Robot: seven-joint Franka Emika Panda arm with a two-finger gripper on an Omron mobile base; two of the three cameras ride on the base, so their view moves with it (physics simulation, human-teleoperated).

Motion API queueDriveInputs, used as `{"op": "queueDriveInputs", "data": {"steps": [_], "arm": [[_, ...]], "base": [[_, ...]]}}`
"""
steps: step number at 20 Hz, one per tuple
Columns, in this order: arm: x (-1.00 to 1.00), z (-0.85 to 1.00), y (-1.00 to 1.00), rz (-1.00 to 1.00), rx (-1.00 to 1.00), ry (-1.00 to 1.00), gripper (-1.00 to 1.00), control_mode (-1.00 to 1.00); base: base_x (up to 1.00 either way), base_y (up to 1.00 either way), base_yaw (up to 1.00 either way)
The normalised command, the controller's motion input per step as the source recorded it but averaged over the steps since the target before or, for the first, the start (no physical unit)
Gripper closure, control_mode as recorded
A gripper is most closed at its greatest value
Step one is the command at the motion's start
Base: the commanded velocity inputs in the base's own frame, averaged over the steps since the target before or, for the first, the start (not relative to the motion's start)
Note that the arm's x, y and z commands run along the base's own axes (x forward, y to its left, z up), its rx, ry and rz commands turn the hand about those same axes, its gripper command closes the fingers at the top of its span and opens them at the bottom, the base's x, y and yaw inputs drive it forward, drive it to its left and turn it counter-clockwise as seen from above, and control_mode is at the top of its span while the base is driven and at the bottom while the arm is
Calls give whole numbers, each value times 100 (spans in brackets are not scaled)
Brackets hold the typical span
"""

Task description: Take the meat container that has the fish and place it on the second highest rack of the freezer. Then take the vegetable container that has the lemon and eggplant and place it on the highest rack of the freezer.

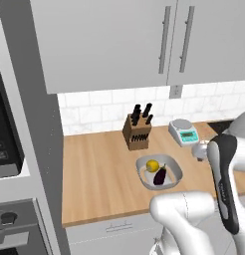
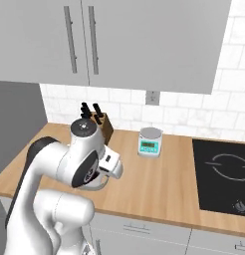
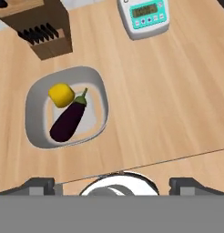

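Dark fingertips of the gripper (image 3: 112,184) spread wide at the bottom of the hand view, jaws released, nothing between them. Poised above the wooden desk (image 3: 177,100), looking down on it. Ahead and to the left of the fingertips in the hand view, well apart from them: the grey container (image 3: 36,132), resting flat on the desk. Inside it, a yellow lemon (image 3: 61,94) touching the stem end of a dark purple eggplant (image 3: 68,122), which lies slantwise across the bottom. Beyond the container, a wooden knife block (image 3: 45,32) with black handles, standing near the tiled wall. To the right of the block, a small kitchen scale (image 3: 144,17) with a teal front panel. From the left base view, the same container (image 1: 144,175) in front of the knife block (image 1: 136,132), scale (image 1: 183,132) off to its right. Further right on the desk, seen from the right base view, a black cooktop (image 2: 223,174). Grey cabinets (image 1: 109,40) overhead.
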Motion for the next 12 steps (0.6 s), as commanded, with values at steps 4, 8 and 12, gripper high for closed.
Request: {"op": "queueDriveInputs", "data": {"steps": [4, 8, 12], "arm": [[91, -62, 0, -18, 0, 7, -100, -100], [68, -69, 0, -14, 0, 2, -100, -100], [18, -34, 0, 0, 0, 12, -100, -100]], "base": [[0, 0, 0], [0, 0, 0], [0, 0, 0]]}}
